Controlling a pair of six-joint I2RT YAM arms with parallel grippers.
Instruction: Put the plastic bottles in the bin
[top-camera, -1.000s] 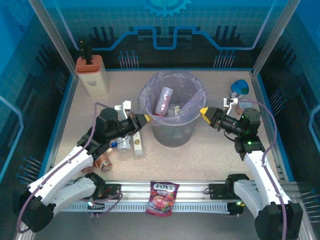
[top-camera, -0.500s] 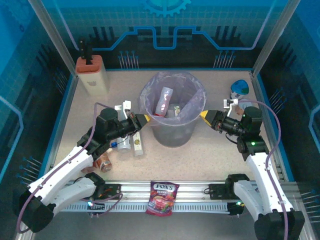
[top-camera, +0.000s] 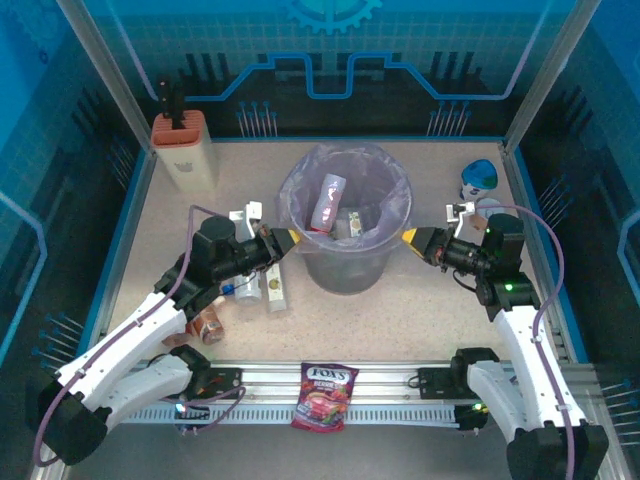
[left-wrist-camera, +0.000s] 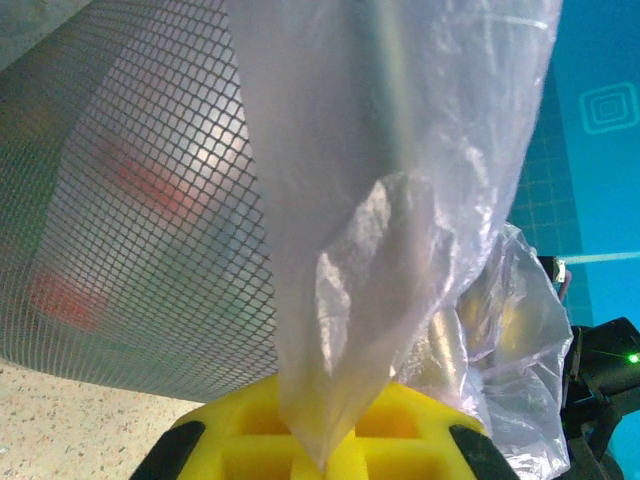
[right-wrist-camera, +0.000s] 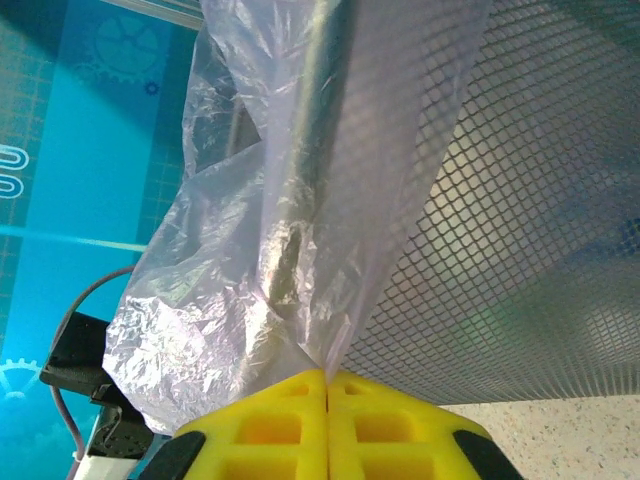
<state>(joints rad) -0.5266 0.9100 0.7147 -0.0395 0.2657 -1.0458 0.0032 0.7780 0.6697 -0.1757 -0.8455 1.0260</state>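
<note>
Even, diffuse overhead light on the tabletop (top-camera: 420, 300) cast only faint, soft shadows; blue panels tinted the surroundings. In the wrist views, the translucent bin liner (left-wrist-camera: 400, 200) glared pale and the near yellow fingers (right-wrist-camera: 270, 420) appeared slightly soft

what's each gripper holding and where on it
Both pinch the bag lining the bin: left gripper on its overhang at the bin's left side, right gripper at the right side.

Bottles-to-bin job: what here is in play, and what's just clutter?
Job: bin; bottles in it; loose clear bottles; brown bottle; bin liner, pinched by left tool and right tool.
Clutter: FOX'S bag; beige block; cups.
</note>
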